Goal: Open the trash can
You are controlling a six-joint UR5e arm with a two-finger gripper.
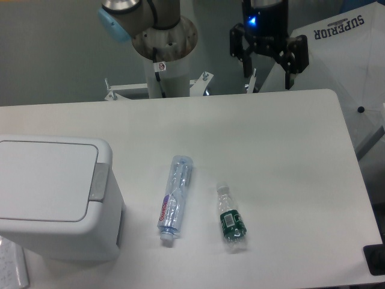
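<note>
Edges of the picture cut off a good deal down here: a pale, flat thing (pixel 13 265) pokes in at the lower left corner, too blurred to name, and a small dark object (pixel 375 260) sits half out of view at the lower right corner of the table (pixel 289 156). Just above that pale thing stands the trash can (pixel 54 195), a big white box with rounded corners at the table's left side, its own left edge lost beyond the picture; the flat lid (pixel 45 179) lies shut, and the grey push tab (pixel 99 181) sits on its right edge. To the right of it, apart, lie two crushed clear bottles, one with a red and white label (pixel 174 199) and, near it, a shorter one with a dark green label (pixel 231 219), both on their sides. The tabletop is white and matte. Beyond its far edge rises the arm's thick pedestal (pixel 163 45), with a light blue joint cap (pixel 114 25) above it. Further right the gripper (pixel 269 65) hangs over the far edge, black, a blue light glowing on it, its jaws spread wide with nothing between them. Behind it leans a white sheet printed SUPERIOR (pixel 340 28), against a grey wall.
</note>
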